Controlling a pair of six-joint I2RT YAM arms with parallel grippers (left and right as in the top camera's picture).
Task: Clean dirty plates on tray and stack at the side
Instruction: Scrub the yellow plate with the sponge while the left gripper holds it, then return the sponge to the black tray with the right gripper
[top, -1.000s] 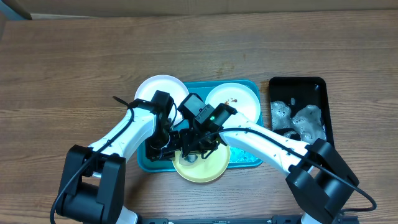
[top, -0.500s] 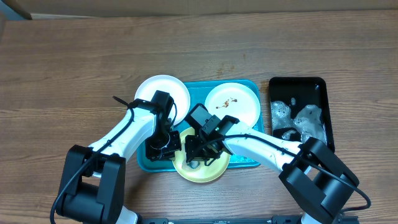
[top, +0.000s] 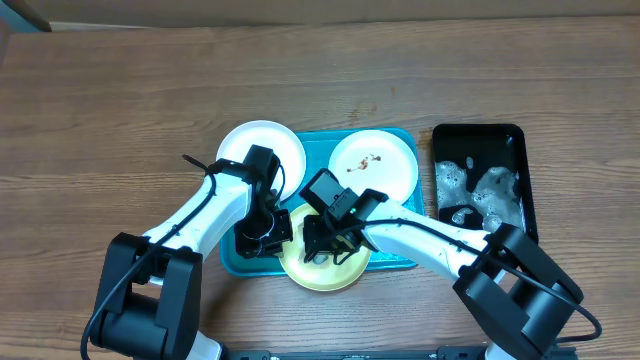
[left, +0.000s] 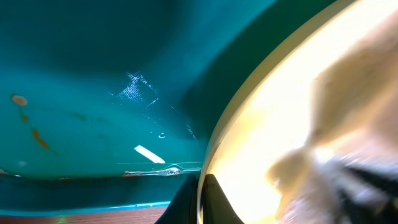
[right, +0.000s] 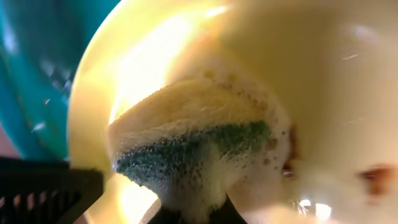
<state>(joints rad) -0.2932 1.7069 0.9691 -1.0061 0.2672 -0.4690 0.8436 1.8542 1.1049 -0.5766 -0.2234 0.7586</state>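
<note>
The pale yellow-green plate lies at the front edge of the turquoise tray, overhanging it. My left gripper is shut on the plate's left rim. My right gripper is shut on a soapy yellow-and-green sponge and presses it on the plate's face, where brown smears show. A white plate with brown smears lies in the tray's back right. Another white plate sits at the tray's back left corner, partly under my left arm.
A glossy black tray with foamy water stands to the right of the turquoise tray. Wood table surface lies all around. The tray floor in the left wrist view carries small orange specks and water drops.
My right gripper with the sponge moved from just above the yellow-green plate down onto it and now shifts slightly on it. My left gripper has kept its hold on the rim.
</note>
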